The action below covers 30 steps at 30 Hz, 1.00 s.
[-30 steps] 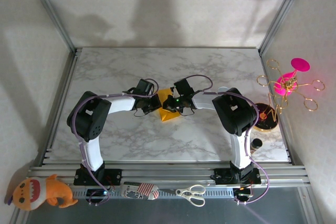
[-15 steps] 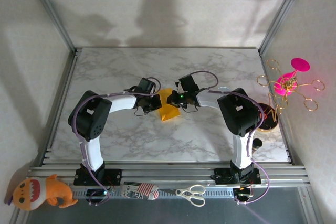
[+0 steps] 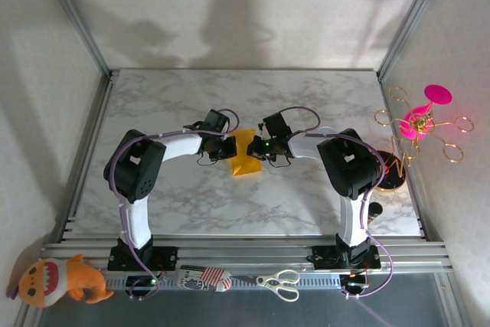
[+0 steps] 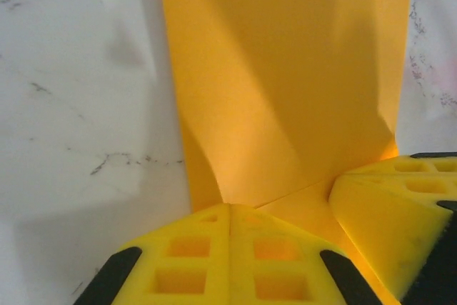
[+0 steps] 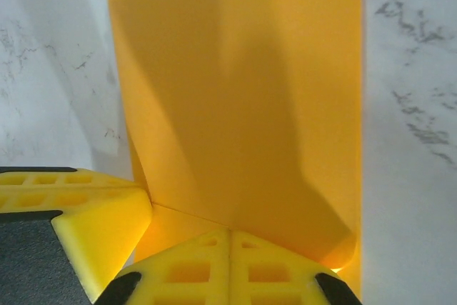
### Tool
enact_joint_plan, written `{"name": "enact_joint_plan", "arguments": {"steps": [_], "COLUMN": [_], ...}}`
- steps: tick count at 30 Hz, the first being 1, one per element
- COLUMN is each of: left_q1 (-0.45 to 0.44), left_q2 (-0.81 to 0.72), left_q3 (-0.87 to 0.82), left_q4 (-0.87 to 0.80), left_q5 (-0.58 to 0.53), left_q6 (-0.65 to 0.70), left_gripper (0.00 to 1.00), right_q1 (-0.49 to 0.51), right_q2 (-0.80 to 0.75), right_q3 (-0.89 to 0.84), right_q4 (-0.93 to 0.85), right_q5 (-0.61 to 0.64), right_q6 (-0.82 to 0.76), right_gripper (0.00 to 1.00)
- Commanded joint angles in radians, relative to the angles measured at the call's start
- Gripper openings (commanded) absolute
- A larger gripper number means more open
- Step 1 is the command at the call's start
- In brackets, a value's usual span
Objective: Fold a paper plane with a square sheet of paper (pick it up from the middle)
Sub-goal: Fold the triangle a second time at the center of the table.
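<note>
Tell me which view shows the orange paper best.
The right wrist view: the paper is close, both side edges sharp. The left wrist view shows it close too, slightly buckled. The top view shows it small and partly hidden.

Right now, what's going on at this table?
Both arms reach in to the middle of the marble table and work on the orange-yellow paper. The left claw and the right claw are both shut, with their tips close together on the paper. The paper lies partly folded into a narrower shape. It's unclear whether the claws pinch it or just press a crease. It isn't a finished plane yet.
</note>
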Motion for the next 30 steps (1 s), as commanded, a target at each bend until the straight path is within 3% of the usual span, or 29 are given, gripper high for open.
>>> {"name": "enact_joint_plan", "arguments": {"steps": [1,8,16,30], "left_q1": [0.008,0.011,0.011,0.009], "left_q2": [0.045,0.052,0.062,-0.001], "left_q3": [0.016,0.022,0.038,0.074], "left_q4": [-0.071,-0.083,-0.088,-0.092], "left_q5": [-0.024,-0.019,-0.013,0.006], "left_q6": [0.052,0.068,0.083,0.052], "left_gripper": [0.00,0.00,0.00,0.00], "right_q1": [-0.004,-0.003,0.016,0.018], "right_q2": [0.000,-0.074,-0.026,0.022], "right_q3": [-0.030,-0.018,-0.033,-0.071], "right_q4": [-0.021,0.017,0.015,-0.021], "right_q5": [0.021,-0.027,-0.072,0.004], "right_q6": [0.013,-0.025,-0.016,0.033], "right_gripper": [0.01,0.02,0.02,0.01]}}
